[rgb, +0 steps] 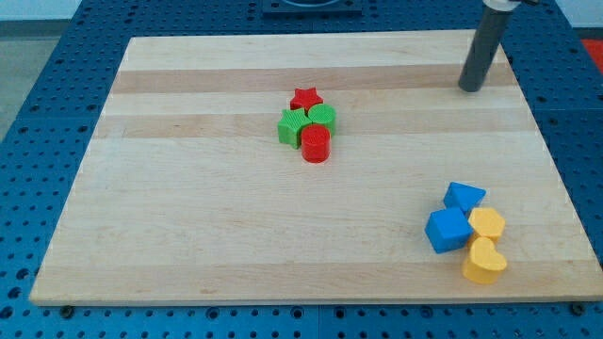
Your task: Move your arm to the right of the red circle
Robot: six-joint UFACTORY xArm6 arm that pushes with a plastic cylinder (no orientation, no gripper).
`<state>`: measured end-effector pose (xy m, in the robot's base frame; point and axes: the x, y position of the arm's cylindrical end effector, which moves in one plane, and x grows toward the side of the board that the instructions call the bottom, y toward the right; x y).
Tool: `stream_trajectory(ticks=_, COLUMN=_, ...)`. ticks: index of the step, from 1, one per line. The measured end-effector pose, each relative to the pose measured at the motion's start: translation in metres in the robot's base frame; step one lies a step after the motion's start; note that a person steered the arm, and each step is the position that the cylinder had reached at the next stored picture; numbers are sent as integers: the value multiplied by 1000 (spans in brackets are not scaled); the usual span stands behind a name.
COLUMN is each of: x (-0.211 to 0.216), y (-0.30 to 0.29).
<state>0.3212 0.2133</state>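
Observation:
The red circle [316, 145] sits near the board's middle, at the bottom of a tight cluster. Touching it are a green star [293, 125] on its upper left, a green rounded block [322, 117] above it, and a red star [305, 98] at the cluster's top. My tip [469, 88] is at the view's upper right, far to the right of the red circle and somewhat above it, touching no block.
A second cluster lies at the lower right: a blue triangular block [464, 197], a blue cube [448, 230], a yellow hexagonal block [487, 224] and a yellow heart [484, 263]. The wooden board [188, 235] rests on a blue perforated table.

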Motion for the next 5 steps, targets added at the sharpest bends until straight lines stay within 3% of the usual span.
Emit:
stream_trajectory(ticks=2, x=23, y=-106)
stream_trajectory(ticks=4, x=122, y=-122)
stream_trajectory(ticks=5, x=128, y=-144)
